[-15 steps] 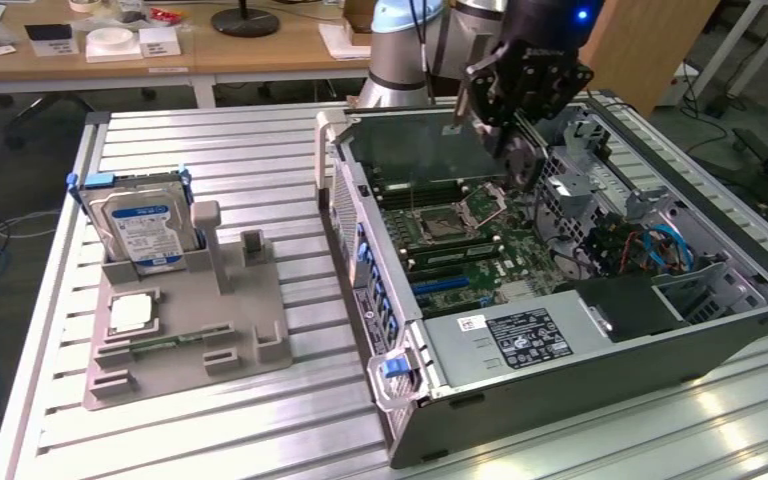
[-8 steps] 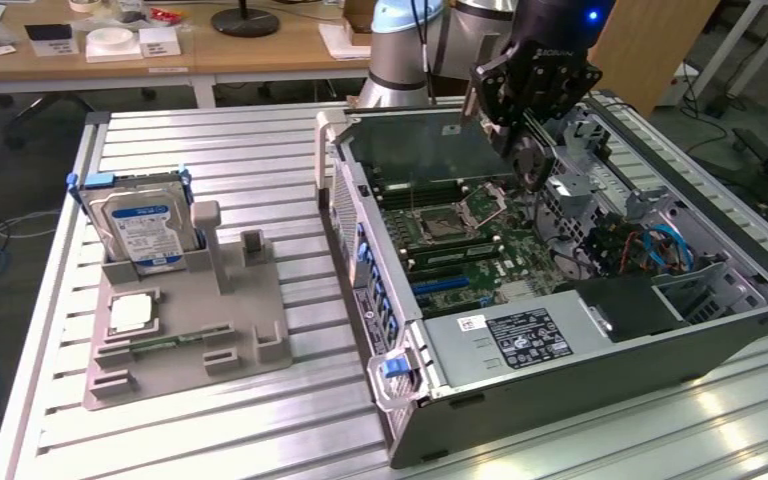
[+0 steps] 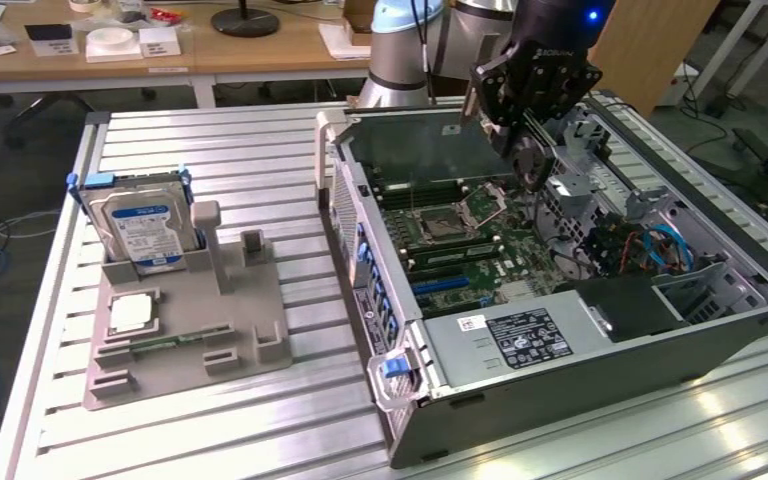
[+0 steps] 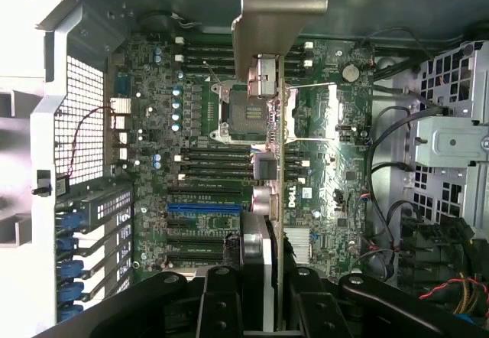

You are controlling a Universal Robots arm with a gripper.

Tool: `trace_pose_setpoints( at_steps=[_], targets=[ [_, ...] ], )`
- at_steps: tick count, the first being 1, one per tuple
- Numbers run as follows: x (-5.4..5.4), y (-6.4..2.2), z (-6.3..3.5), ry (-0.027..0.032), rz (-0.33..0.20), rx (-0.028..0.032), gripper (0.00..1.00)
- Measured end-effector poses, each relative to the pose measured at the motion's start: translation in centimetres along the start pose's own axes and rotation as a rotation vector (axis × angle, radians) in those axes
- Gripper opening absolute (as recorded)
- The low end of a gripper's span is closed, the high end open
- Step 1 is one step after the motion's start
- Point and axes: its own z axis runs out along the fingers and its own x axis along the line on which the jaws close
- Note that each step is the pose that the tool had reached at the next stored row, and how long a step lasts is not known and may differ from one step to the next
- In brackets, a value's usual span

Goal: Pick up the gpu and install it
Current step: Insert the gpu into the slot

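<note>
Wrist view: tool (image 4: 263, 281) pinching gpu (image 4: 267, 78), jaws nearly shut, above mobo (image 4: 344, 139).
Risk: card misaligned w/ PCIe slot (image 4: 202, 208) → jams, bends pins.

Bright even light, glare on table (image 3: 738, 410)

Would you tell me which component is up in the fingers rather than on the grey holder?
The gpu, gripped above the open case; the hard drive and the square chip sit on the holder.

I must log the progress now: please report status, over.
Gripper shut on gpu. Held over open case, above motherboard, not seated. Cables off to one side.
</note>
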Motion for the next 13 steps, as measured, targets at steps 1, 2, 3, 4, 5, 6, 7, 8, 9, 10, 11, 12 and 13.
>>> trace_pose_setpoints(
  at_steps=[1,2,3,4,5,6,7,8,9,10,11,12,13],
  targets=[
    [0.0,0.0,0.0,0.0,0.0,0.0,0.28],
    [0.0,0.0,0.0,-0.0001,0.0,0.0,0.28],
    [0.0,0.0,0.0,0.0,0.0,0.0,0.28],
    [0.0,0.0,0.0,-0.0001,-0.001,-0.0006,0.28],
    [0.0,0.0,0.0,0.0,-0.004,-0.0021,0.28],
    [0.0,0.0,0.0,0.0,-0.009,-0.0037,0.28],
    [0.0,0.01,0.0,0.0001,-0.016,-0.0043,0.28],
    [0.0,0.0,0.01,0.0003,-0.024,-0.0046,0.28],
    [0.0,0.0,0.0,0.0005,-0.034,-0.0048,0.28],
    [0.0,0.0,0.0,0.0007,-0.044,-0.0048,0.28],
    [0.0,0.0,0.0,0.0009,-0.055,-0.0049,0.28],
    [0.0,0.0,0.0,0.0012,-0.066,-0.0049,0.28],
    [0.0,0.0,0.0,0.0014,-0.078,-0.005,0.28]
  ],
)
